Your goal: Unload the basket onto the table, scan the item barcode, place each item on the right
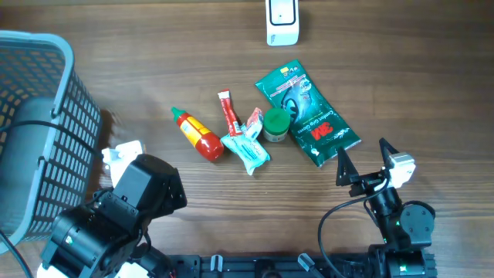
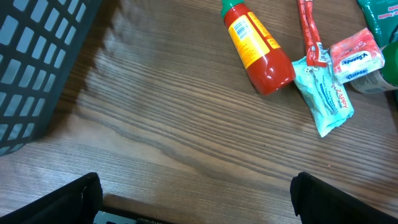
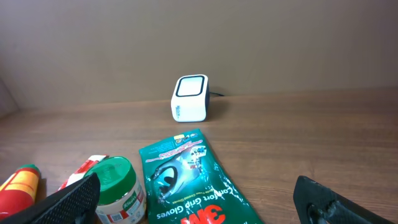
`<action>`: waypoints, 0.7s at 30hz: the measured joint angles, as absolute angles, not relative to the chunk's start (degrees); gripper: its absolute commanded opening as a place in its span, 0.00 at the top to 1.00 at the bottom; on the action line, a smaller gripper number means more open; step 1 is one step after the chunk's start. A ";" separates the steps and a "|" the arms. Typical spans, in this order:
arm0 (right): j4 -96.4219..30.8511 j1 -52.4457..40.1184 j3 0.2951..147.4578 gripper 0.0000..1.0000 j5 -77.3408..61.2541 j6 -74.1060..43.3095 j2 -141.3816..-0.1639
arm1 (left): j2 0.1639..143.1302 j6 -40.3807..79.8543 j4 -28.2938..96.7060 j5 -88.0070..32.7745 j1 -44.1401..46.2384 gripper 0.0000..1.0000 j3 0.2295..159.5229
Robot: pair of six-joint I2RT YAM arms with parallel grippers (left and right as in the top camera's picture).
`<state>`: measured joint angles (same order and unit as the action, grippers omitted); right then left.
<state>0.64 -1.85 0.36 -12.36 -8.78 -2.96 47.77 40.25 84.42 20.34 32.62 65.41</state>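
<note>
White boxy barcode scanner sits at the far edge of the tabletop, green glove packet nearer me; my left claw and right claw gape empty.

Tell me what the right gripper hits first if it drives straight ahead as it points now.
Most likely the green glove packet, lying flat just ahead of the right gripper. If it clears that, the white scanner behind comes next; height is unclear.
</note>
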 measured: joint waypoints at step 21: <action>1.52 -1.85 0.36 0.00 -23.81 -32.25 -2.96 | 47.77 40.25 84.42 20.34 32.62 0.00 65.41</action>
<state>1.52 -1.85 0.36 -23.81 -32.25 -2.96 47.77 40.25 84.42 20.34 32.62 65.41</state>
